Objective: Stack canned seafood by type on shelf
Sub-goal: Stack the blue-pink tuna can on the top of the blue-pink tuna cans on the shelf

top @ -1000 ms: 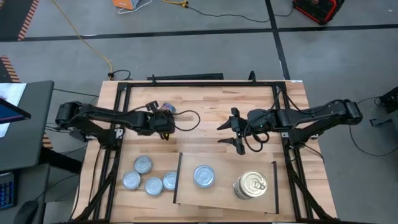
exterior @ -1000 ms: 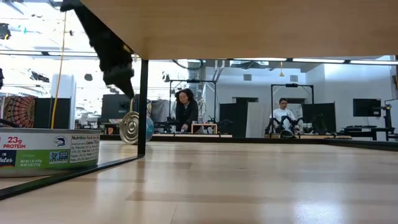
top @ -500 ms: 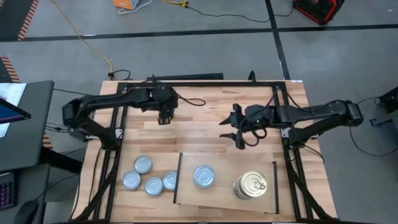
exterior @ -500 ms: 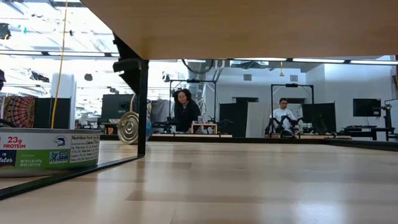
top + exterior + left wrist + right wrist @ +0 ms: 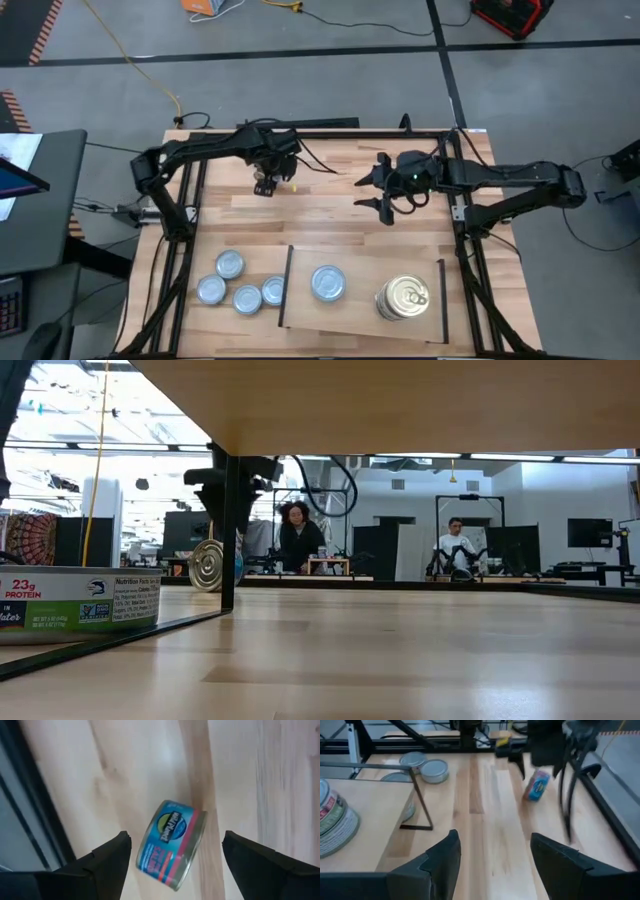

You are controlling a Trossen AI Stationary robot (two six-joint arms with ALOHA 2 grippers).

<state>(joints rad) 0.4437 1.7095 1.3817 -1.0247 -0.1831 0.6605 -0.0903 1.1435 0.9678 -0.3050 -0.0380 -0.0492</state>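
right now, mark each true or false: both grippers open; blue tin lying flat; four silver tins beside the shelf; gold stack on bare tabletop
1. Both the left gripper and right gripper are open. True.
2. The blue-labelled round tin lies flat on its base. False: it stands tilted on its edge.
3. Four silvery-lidded tins sit beside the pale wooden shelf. True.
4. The gold-lidded tin stack stands on the bare tabletop. False: it stands on the shelf.

tins (image 5: 240,282) left of shelf (image 5: 360,255) — 2 on it
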